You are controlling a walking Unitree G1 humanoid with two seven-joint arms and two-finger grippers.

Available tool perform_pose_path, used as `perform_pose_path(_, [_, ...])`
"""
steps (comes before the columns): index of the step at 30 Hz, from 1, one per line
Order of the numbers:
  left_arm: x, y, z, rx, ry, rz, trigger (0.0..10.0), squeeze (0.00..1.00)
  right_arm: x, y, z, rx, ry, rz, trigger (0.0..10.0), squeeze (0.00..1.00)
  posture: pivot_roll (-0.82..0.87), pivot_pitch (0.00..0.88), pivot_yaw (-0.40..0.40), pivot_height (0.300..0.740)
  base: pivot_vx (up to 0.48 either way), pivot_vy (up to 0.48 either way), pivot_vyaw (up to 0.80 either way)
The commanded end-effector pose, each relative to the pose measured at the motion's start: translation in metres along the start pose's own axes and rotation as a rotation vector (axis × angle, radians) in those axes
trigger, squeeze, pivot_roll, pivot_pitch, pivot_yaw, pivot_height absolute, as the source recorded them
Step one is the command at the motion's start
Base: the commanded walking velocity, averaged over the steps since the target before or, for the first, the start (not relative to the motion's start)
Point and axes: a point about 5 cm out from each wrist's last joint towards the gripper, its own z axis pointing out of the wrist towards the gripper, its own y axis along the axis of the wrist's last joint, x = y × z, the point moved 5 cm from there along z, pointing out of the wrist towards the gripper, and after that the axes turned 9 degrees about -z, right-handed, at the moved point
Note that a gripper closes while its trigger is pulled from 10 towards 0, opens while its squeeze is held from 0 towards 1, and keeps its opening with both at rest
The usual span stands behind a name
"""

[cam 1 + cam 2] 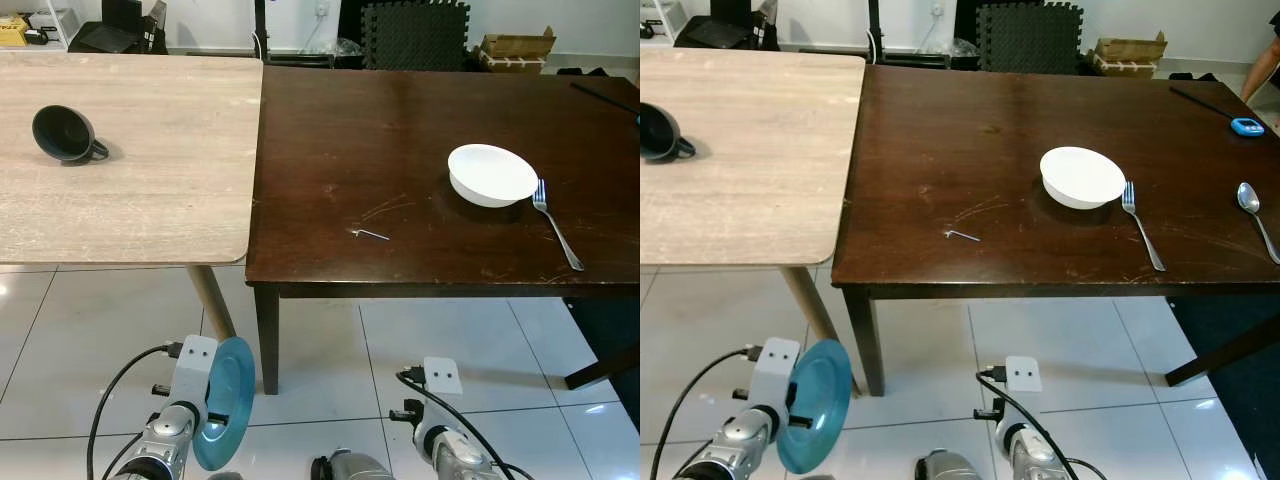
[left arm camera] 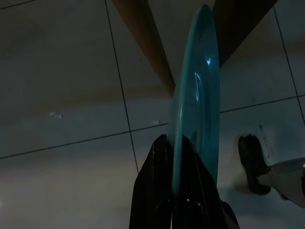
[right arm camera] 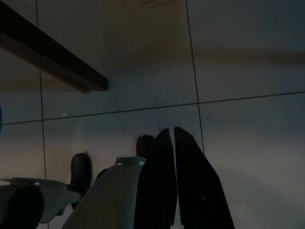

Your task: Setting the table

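The left tool (image 2: 174,191) hangs low over the tiled floor (image 1: 90,340), near the front edge of the tables, its two black fingers clamped on the rim of a teal plate (image 1: 222,400) that stands on edge. The right tool (image 3: 170,181) hangs idle beside it, fingers pressed together with nothing between them.

Up on the dark wooden surface (image 1: 970,150), a white bowl (image 1: 1081,176) sits toward the right side, with a fork (image 1: 1142,228) lying just to its right and a spoon (image 1: 1259,218) farther right, near the edge. A small metal piece (image 1: 961,236) lies near the front edge, well left of the bowl.

On the pale wooden surface (image 1: 150,170) to the left, a dark mug (image 1: 64,134) lies tipped on its side, handle toward the right.
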Motion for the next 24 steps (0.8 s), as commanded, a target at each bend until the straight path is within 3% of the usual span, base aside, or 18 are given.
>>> perform_pose_path(1, [-0.0011,-0.0075,-0.0008,0.028,0.000,0.005,10.0,0.00,-0.0006,-0.0065,-0.0014,0.022,-0.001,0.004,10.0,0.00,0.06,0.008,0.006,0.740,0.000,0.000,0.00])
perform_pose_path(24, [-0.0023,-0.0064,-0.0002,0.026,0.018,-0.023,10.0,0.00,0.0001,-0.0072,-0.0017,0.023,0.004,-0.006,10.0,0.00,0.05,0.022,0.004,0.740,0.000,0.000,0.00])
